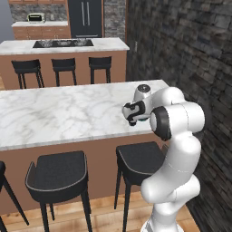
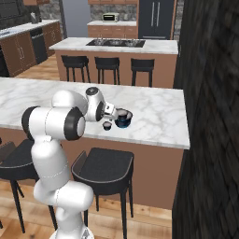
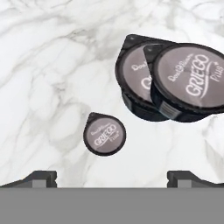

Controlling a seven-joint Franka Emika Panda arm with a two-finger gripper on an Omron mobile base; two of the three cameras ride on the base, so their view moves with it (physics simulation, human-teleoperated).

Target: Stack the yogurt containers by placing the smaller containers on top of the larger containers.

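**Claw apart above the yogurt containers, near front edge of bench**

Nearest the base: two dark stools (image 2: 107, 170) tucked against the front side of the bench (image 2: 158, 119), a white marble slab on a brown body.

Claw (image 3: 112, 177): the two dark fingertips (image 3: 41, 177) stand wide apart at the bottom of the hand view, with nothing between them. It hangs over bare marble and looks down at the containers without touching any of them.

Small cup (image 3: 105, 134): round, with a dark lid and "GRIEGO" lettering. It sits upright on the bench by itself. In the right base view it (image 2: 107, 125) is closest to the front edge, just beside the tub and apart from it.

Large tub (image 3: 139, 78): a squat dark container a little further in from the front edge, on the right half of the bench and well short of the right end. Its blue lower body shows in the right base view (image 2: 124, 121).

Upper container (image 3: 190, 78): a second dark lid with the same lettering overlaps the tub's lid and is shifted to one side. It seems to rest on the tub, though I cannot tell how it is seated. Its size against the tub is unclear from this angle.

Beyond the bench: a second island (image 1: 108, 44) with a dark cooktop (image 1: 62, 43) and three black stools (image 1: 63, 65) along its near side. Brown cabinets (image 1: 85, 18) line the back wall.
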